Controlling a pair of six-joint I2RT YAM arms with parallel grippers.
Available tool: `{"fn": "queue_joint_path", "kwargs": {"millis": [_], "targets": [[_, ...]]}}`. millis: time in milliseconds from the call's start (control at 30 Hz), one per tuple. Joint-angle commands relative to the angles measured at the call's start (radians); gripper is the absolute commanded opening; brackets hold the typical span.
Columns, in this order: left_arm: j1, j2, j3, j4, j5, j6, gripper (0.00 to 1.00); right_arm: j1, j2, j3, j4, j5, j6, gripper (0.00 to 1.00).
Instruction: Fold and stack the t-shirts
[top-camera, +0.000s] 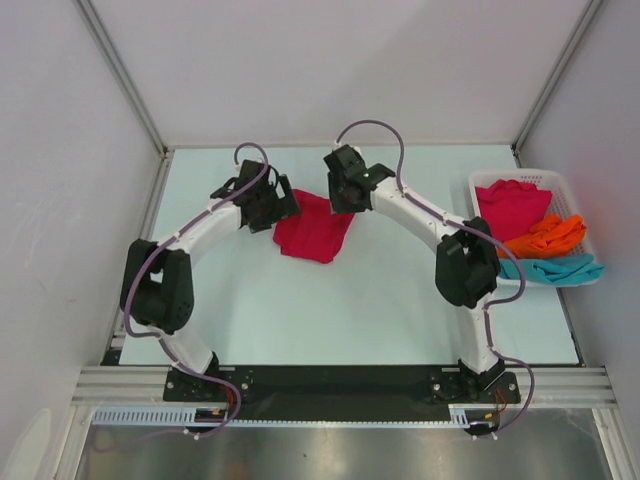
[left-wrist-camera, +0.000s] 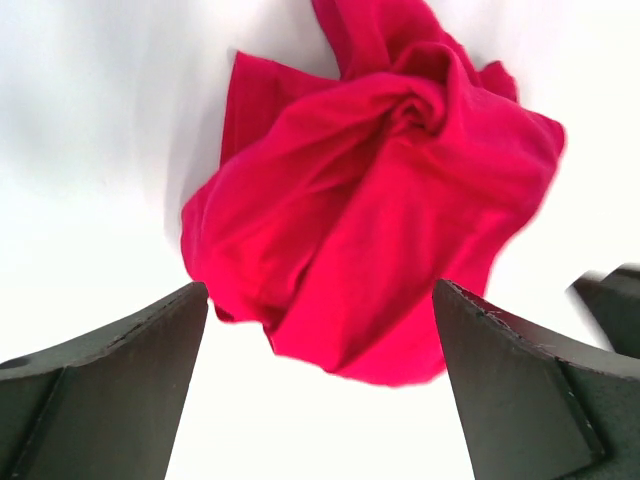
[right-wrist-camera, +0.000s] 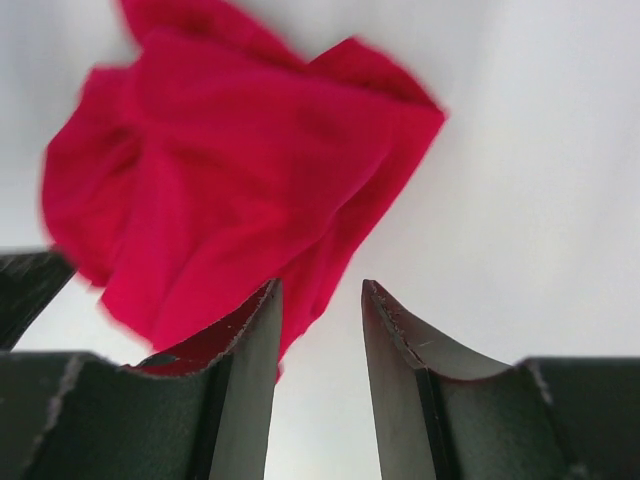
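Showing the crimson t-shirt (top-camera: 313, 228) lying crumpled on the table (top-camera: 400, 300), free of both sets of jaws. Principal risk: the garment is bunched and twisted, with a knot of folds near its middle. A closure from here would probably gather several layers at once instead of a single hem or shoulder, and the lift would raise a wad that cannot be spread flat. Second risk: the right jaws stand only partly spread, with a narrow gap, so a thick fold may fail to enter and be pushed along the table instead. Third risk: both sets of jaws sit close on either side of one small heap, so unequal pulls could drag it or twist it further. Left jaws: spread wide and empty, the shirt lying just beyond the tips and centred between them, apart from both. Right jaws: nothing visibly pinched; the shirt lies ahead and off to one side, one jaw's edge overlapping the cloth in the wrist view, contact uncertain. The orange t-shirt (top-camera: 545, 237) and teal t-shirt (top-camera: 555, 268) lie in the basket (top-camera: 515, 174), well outside the right jaws.
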Motion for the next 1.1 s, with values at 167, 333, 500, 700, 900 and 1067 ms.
{"fn": "queue_joint_path", "kwargs": {"millis": [167,333,500,700,900,1067], "targets": [[-0.017,-0.172,-0.112,0.078,0.026,-0.05,0.99,0.152,-0.122,-0.128,0.107,-0.062,0.087,0.42],[-0.019,-0.194,-0.166,0.087,0.029,-0.052,1.0,0.155,-0.041,-0.105,0.116,-0.1,0.084,0.42],[-0.019,-0.212,-0.203,0.09,0.036,-0.047,0.99,0.116,0.037,-0.108,0.13,-0.126,0.084,0.41],[-0.017,-0.226,-0.223,0.092,0.04,-0.038,0.99,0.07,0.065,-0.166,0.162,-0.111,0.089,0.4],[-0.017,-0.222,-0.246,0.106,0.054,-0.035,0.99,0.066,0.067,-0.169,0.161,-0.096,0.08,0.39],[-0.019,-0.208,-0.275,0.126,0.068,-0.038,1.0,0.08,0.045,-0.096,0.116,-0.07,0.06,0.39]]}}
